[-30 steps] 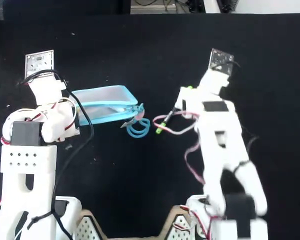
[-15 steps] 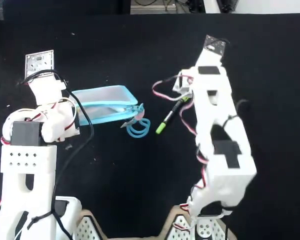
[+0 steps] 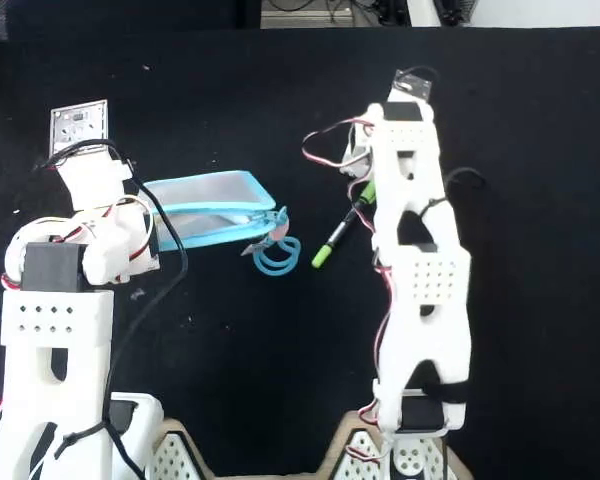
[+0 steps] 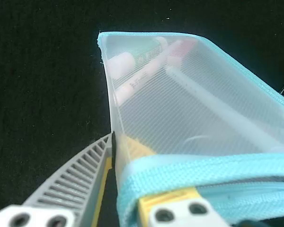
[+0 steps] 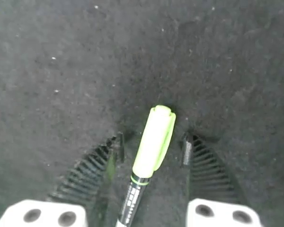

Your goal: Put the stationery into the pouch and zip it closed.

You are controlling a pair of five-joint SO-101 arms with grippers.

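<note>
2 tools engaged: our left tool [image 4: 119, 144] clamps the pouch [image 4: 194, 113] on the desk [image 3: 230, 350]; our right tool [image 5: 151, 143], spread wide, straddles the green pen [image 5: 155, 135] nearby. We should grip squarely, mid-barrel.

Blue mesh pouch [image 3: 212, 205] lies near green-capped pen [image 3: 335, 238].

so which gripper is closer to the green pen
Right. The right gripper is open over the pen, a finger on each side of its green end. The left gripper is shut on the pouch, at the end far from the pen.
</note>
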